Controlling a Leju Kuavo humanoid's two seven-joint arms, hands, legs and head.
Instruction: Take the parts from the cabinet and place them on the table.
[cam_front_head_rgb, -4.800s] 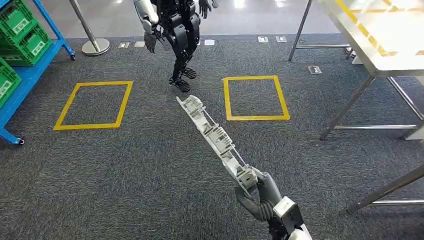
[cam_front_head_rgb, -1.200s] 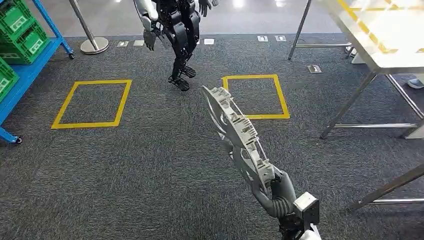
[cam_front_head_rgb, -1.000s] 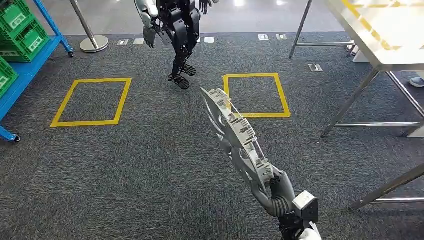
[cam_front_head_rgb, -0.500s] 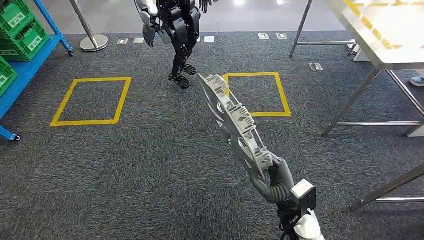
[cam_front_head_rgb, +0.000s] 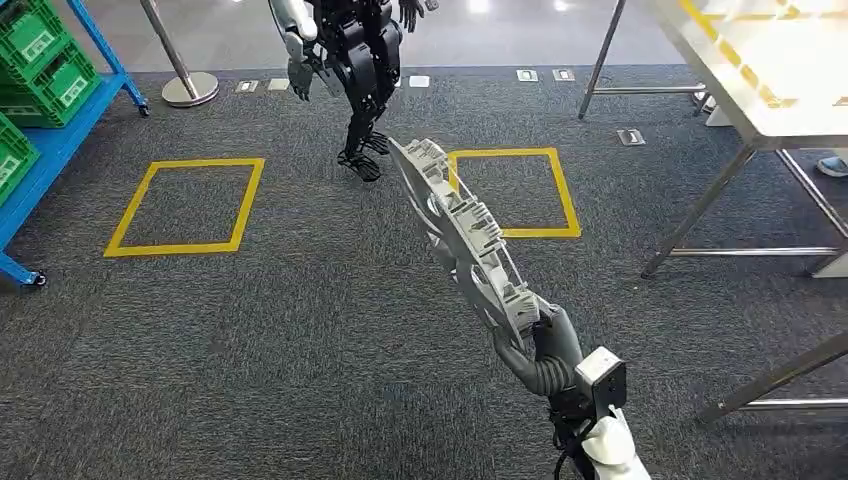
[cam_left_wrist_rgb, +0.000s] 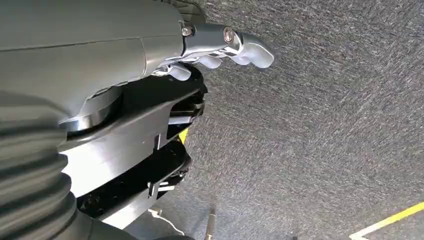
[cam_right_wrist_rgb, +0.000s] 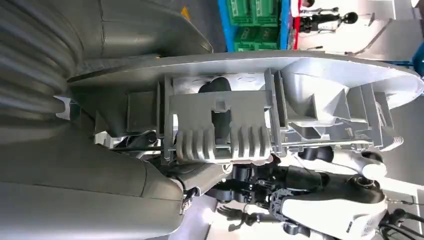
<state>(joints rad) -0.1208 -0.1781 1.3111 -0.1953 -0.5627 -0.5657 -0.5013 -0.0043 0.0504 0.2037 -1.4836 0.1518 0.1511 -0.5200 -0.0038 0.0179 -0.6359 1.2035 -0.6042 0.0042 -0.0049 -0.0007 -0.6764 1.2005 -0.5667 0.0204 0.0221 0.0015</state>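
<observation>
The right robot hand (cam_front_head_rgb: 545, 350) grips the long grey part (cam_front_head_rgb: 460, 235) by its near end, holding it slanted up over the carpet (cam_front_head_rgb: 250, 340). The left robot hand (cam_left_wrist_rgb: 225, 47) hangs with fingers curled, holding nothing. Green crates (cam_front_head_rgb: 45, 60) sit on the blue rack (cam_front_head_rgb: 95, 60); their contents can't be seen. The desk (cam_front_head_rgb: 760, 70) stands off to the right.

We count two yellow tape squares (cam_front_head_rgb: 186, 207) on the carpet, one long grey ribbed plastic part (cam_front_head_rgb: 462, 235), three green crates (cam_front_head_rgb: 47, 62).

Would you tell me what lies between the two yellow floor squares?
In the head view, grey carpet separates the left yellow square and right yellow square.
</observation>
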